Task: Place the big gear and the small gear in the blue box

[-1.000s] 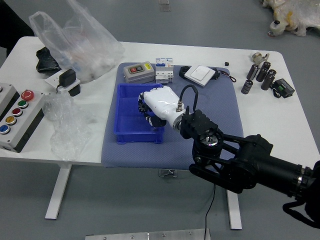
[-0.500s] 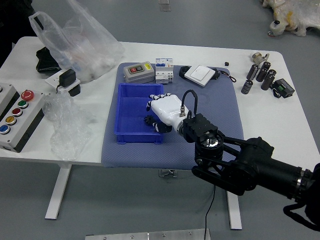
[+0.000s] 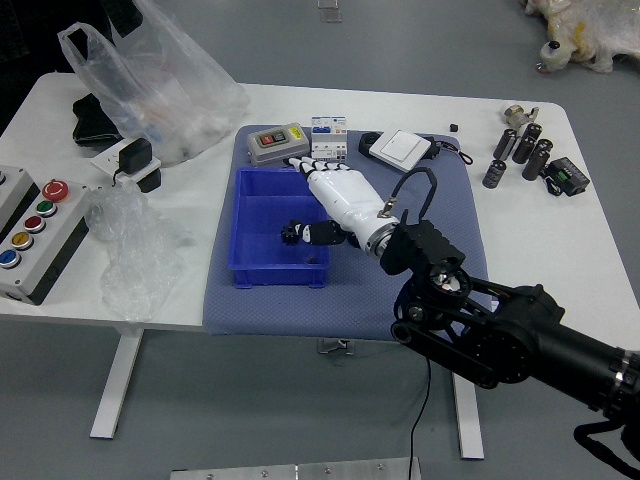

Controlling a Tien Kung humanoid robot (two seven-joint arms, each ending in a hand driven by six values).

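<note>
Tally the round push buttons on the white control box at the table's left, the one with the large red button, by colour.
Red: 2, the large round button and a smaller round button
Green: 1, a round button
Yellow: 1, a round button
Blue: 1, a round button
Total: 5

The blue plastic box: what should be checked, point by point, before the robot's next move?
1. Blue plastic box upright on the blue-grey mat, open side up: ok.
2. Robot's white-backed right hand free, fingers spread, no held thing visible: ok.
3. That hand clear of the box: not ok, it reaches over the right-hand rim.
4. Big gear inside: cannot tell, none identifiable.
5. Small gear inside: cannot tell; the hand hides part of the box.
</note>
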